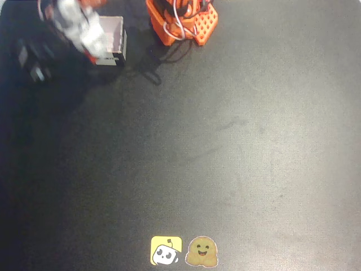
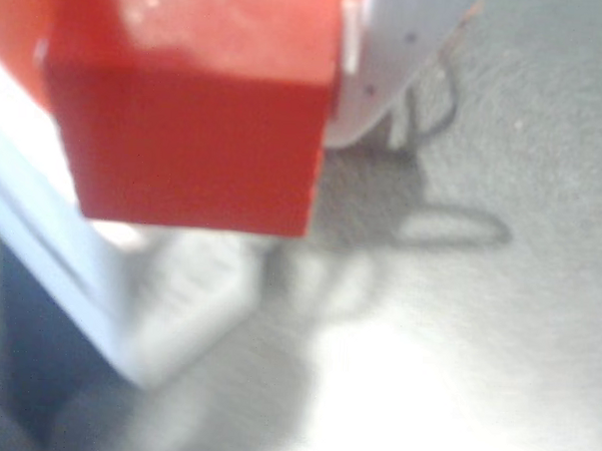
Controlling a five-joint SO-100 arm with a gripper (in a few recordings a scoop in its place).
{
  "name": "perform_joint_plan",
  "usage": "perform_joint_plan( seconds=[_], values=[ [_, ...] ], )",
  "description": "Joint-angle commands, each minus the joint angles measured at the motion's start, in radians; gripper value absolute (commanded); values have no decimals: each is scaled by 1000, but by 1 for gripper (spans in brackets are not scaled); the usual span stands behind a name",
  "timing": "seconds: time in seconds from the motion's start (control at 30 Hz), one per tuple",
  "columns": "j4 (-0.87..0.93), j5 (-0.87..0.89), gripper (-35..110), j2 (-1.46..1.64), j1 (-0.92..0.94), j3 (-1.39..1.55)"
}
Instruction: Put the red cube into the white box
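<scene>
In the wrist view the red cube (image 2: 196,111) sits large and close, and my gripper (image 2: 188,71) is shut on it, with a white finger (image 2: 388,70) against its right face. Just beneath it, low and to the left, lies a blurred edge of the white box (image 2: 108,297). From overhead the white box (image 1: 115,33) stands at the top left of the dark table. My motion-blurred gripper (image 1: 92,49) hangs over the box's left part, and a sliver of the red cube (image 1: 90,57) shows at its tip. The inside of the box is only partly hidden by the arm.
The arm's orange perforated base (image 1: 181,22) stands at the top centre with cables trailing beside it. Two stickers, one yellow (image 1: 166,251) and one brown (image 1: 201,252), lie at the table's front edge. The dark table (image 1: 225,141) stretches wide to the right and front.
</scene>
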Motion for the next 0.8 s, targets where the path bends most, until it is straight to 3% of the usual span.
perform_joint_plan(
  seconds=[0.0, 0.23, 0.77],
  values=[
    [98, 15, 0, 75, 120, -6],
    [98, 48, 0, 127, 213, 92],
    [98, 58, 5, 221, 238, 209]
  ],
)
